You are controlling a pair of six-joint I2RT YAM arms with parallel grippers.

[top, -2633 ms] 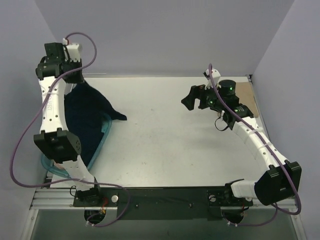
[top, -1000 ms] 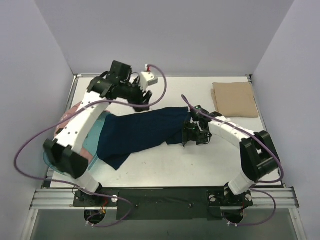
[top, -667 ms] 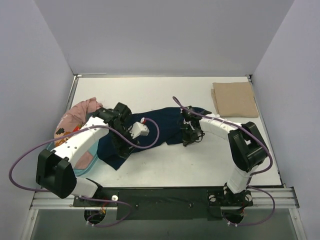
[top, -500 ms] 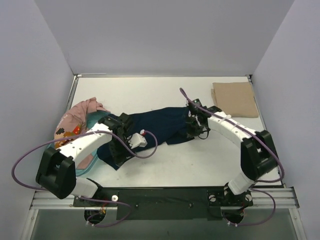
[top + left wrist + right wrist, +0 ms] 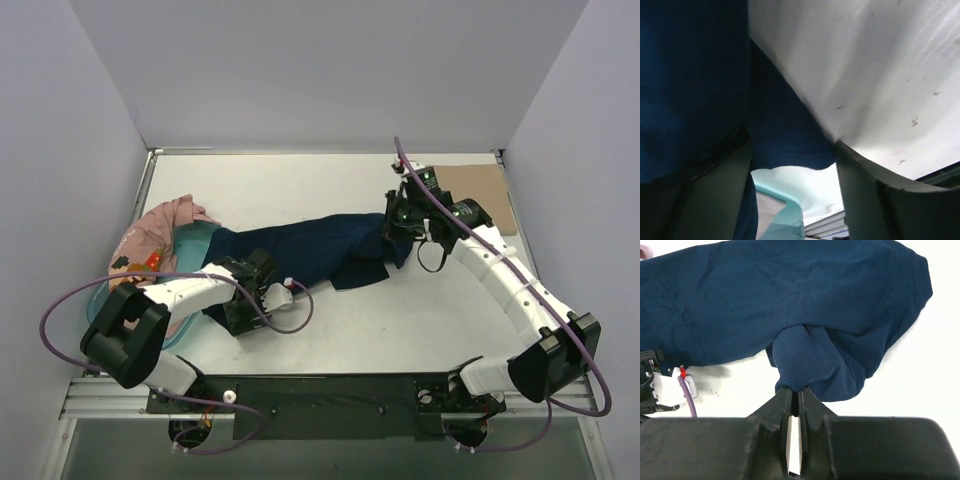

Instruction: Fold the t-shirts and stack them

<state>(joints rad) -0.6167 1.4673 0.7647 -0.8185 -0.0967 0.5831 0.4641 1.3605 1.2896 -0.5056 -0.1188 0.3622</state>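
White worktop [image 5: 400, 320] is bearing a navy shirt [image 5: 300, 252] sprawling across its middle, the right gripper [image 5: 795, 391] pinching a bunched fold, the left gripper [image 5: 792, 167] gaping wide around the near-left hem, which it should be clamping before both spread it flat.

The navy t-shirt [image 5: 300, 250] lay stretched across the middle of the surface [image 5: 420, 320], with bare room behind and in front of it. The tan t-shirt [image 5: 500, 190] blocked the far right corner; the tub [image 5: 197, 238] blocked the left edge.
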